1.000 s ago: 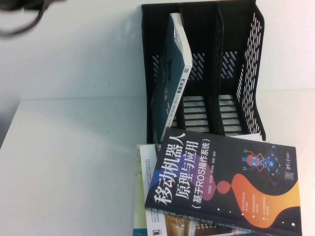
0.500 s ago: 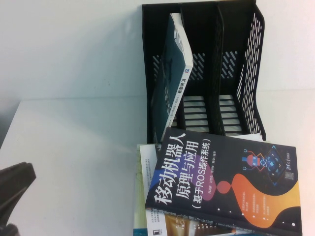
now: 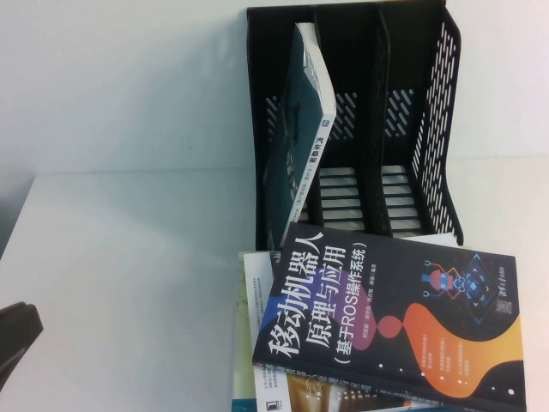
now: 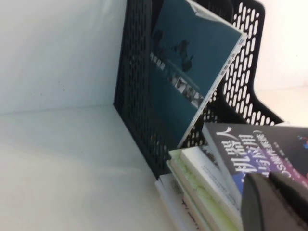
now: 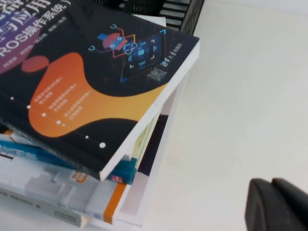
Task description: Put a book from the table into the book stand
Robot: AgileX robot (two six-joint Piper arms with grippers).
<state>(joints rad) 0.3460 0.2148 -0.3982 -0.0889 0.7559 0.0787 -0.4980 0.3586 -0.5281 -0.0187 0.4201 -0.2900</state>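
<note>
Now book racked, left gripper cropped, right gripper cropped

White table carries the black book stand at the far side and, just nearer, a stack of books touching its front.

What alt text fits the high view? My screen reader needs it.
A teal-backed book leans in the left compartment of a black book stand on a white table. A book stack lies in front; the left claw sits at the table's left edge.

High view looks down; wrist views sit close—all share the book stand.
</note>
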